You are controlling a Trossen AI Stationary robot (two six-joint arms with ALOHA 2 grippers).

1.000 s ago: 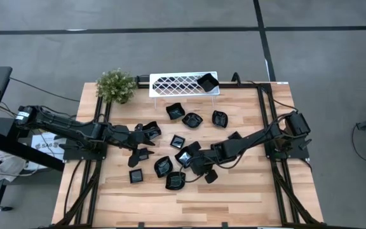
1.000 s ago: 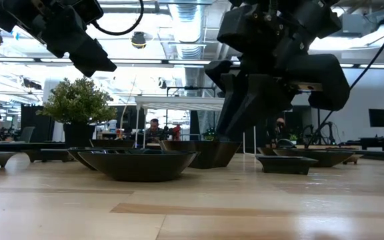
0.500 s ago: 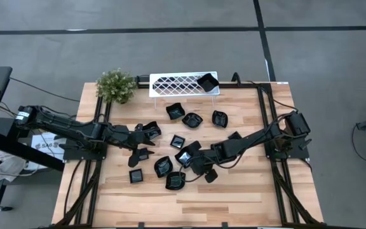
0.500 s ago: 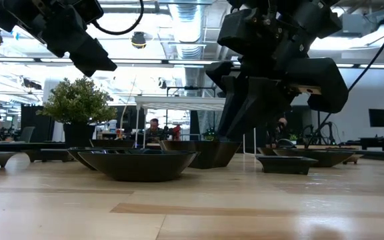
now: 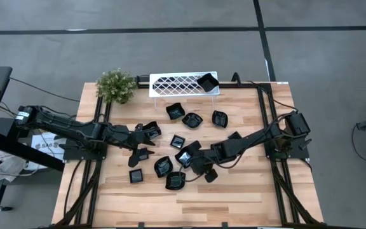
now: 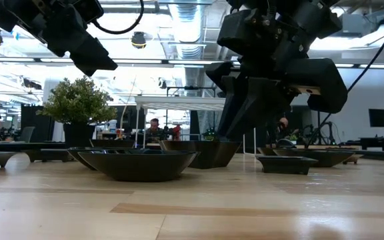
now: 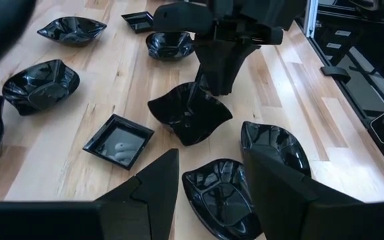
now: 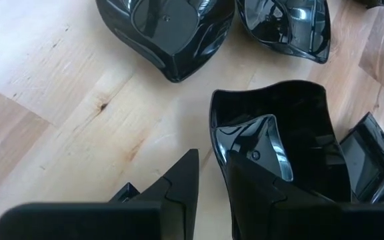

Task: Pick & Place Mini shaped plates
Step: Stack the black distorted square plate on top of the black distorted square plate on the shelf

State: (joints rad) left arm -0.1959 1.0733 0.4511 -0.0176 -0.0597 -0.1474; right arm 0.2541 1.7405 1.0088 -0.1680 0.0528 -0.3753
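Several glossy black mini shaped plates lie scattered over the middle of the wooden table (image 5: 246, 191), bottoms down. One plate (image 5: 207, 81) sits at the right end of the white lattice rack (image 5: 173, 84). My right gripper (image 5: 188, 157) (image 8: 213, 163) is partly open at a wavy-rimmed plate (image 8: 292, 133) (image 7: 189, 120) at the table's centre. My left gripper (image 5: 147, 144) (image 7: 211, 152) hangs open left of centre, well above the table; a rounded plate (image 7: 222, 193) lies below and between its fingers, untouched. My right gripper straddles the wavy plate's rim (image 8: 213, 137), one finger (image 8: 259, 190) inside the bowl and one finger (image 8: 179, 183) outside it. The fingers slant down from the table's right side. The plate sits flat on the table.
A small potted plant (image 5: 115, 86) stands at the far left beside the rack. A flat square plate (image 7: 119, 140) and another rounded plate (image 7: 275, 143) lie close to the wavy one. Bare wood stretches along the table's near edge.
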